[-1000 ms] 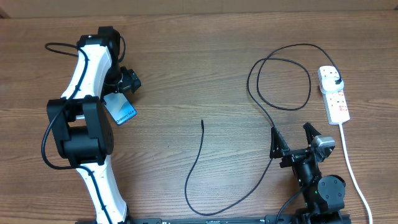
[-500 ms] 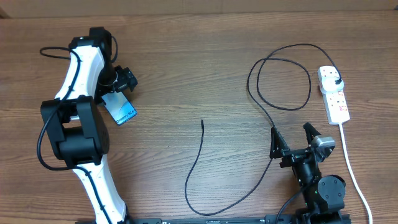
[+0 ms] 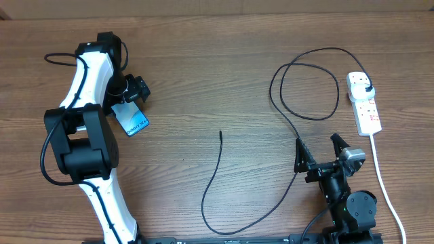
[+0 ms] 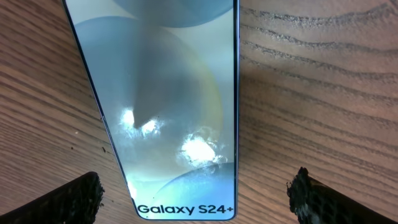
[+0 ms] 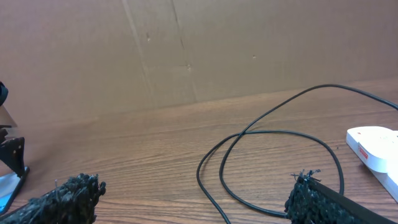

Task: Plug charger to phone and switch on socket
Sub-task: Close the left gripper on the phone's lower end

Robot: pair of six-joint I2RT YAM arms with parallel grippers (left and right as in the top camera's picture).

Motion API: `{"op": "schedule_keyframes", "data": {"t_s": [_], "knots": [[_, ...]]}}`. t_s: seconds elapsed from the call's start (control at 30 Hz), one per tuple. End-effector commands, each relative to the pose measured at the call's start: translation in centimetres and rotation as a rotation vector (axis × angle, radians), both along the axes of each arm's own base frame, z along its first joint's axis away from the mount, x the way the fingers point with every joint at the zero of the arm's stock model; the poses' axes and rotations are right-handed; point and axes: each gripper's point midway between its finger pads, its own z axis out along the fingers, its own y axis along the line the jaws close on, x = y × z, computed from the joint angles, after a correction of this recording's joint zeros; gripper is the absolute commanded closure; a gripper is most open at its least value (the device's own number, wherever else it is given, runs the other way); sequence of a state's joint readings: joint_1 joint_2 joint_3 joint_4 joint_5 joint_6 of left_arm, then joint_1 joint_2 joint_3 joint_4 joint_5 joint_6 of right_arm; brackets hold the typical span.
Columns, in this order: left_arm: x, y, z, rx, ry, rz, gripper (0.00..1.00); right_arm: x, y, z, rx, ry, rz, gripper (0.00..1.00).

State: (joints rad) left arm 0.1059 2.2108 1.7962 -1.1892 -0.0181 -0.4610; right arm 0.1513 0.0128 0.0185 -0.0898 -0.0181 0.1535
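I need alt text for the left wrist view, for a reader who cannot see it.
A phone with a lit pale blue screen reading "Galaxy S24+" lies on a wooden table. The open left gripper straddles its near end, not touching.

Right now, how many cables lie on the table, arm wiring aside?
2. The black charger cable loops from centre to the socket; the white cord runs down the right edge. None looks hidden.

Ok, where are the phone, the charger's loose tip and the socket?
phone [image 3: 133, 123]: overhead view, middle of its lit screen.
charger [image 3: 220, 134]: overhead view, loose connector end of the cable.
socket [image 3: 367, 110]: overhead view, middle of its white body.
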Motion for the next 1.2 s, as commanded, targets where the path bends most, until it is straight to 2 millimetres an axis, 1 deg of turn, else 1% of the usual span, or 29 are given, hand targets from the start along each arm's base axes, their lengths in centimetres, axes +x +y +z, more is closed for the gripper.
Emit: {"op": "schedule_keyframes", "data": {"t_s": [0.0,0.07,0.2,0.33,0.53,0.77,1.0,1.17], "knots": [[-0.4,0.3,-0.3,-0.017,0.014,-0.009,0.01,0.0,-0.1,-0.2,0.003,-0.004,-0.008,0.00],[-0.6,0.4,-0.6,-0.010,0.018,-0.021,0.00,0.0,-0.1,-0.2,0.003,-0.004,-0.008,0.00],[-1.1,0.8,-2.1,-0.019,0.020,-0.007,0.00,0.0,-0.1,-0.2,0.003,-0.004,-0.008,0.00],[-1.6,1.5,-3.2,-0.016,0.023,0.007,0.01,0.0,-0.1,-0.2,0.003,-0.004,-0.008,0.00],[-1.3,2.3,-3.3,-0.014,0.006,0.027,0.01,0.0,-0.1,-0.2,0.004,-0.004,-0.008,0.00],[-1.3,2.3,-3.3,-0.014,0.005,0.031,0.01,0.0,-0.1,-0.2,0.004,-0.004,-0.008,0.00],[-1.1,2.3,-3.5,-0.011,-0.005,0.128,0.01,0.0,-0.1,-0.2,0.003,-0.004,-0.008,0.00],[-1.1,2.2,-3.5,-0.013,-0.005,0.134,0.01,0.0,-0.1,-0.2,0.003,-0.004,-0.008,0.00]]}}
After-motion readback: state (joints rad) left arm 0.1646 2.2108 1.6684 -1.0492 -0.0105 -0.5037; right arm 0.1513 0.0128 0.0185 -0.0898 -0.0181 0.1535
